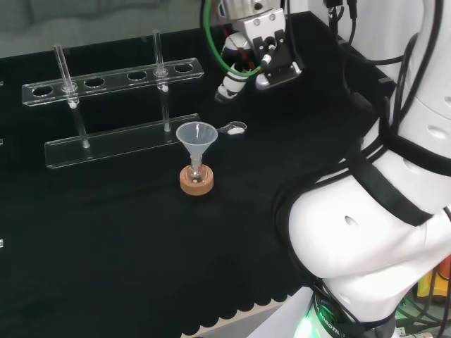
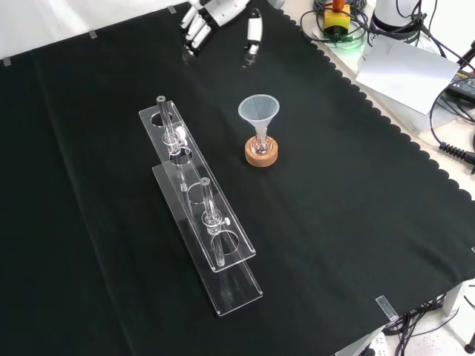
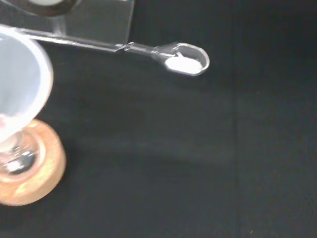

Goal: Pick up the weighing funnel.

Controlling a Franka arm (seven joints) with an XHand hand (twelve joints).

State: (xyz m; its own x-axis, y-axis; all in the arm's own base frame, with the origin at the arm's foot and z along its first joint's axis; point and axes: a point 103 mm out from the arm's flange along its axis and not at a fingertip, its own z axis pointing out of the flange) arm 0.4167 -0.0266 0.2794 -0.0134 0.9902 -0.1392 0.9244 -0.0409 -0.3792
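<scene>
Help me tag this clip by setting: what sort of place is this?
Likely a robotics lab staged as a chemistry bench: a clear test tube rack, a funnel in a small flask on a cork ring, and a weighing funnel sit on black cloth, with the arm's hand nearby.

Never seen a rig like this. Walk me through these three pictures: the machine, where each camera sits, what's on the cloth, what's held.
It is a white robot arm ending in a black and white hand. One camera looks over the arm from behind, one looks down from the front, one sits at the wrist. On the black cloth: a clear rack with tubes, a funnel in a small flask on a cork ring, and the small weighing funnel. The hand is open and holds nothing.
</scene>
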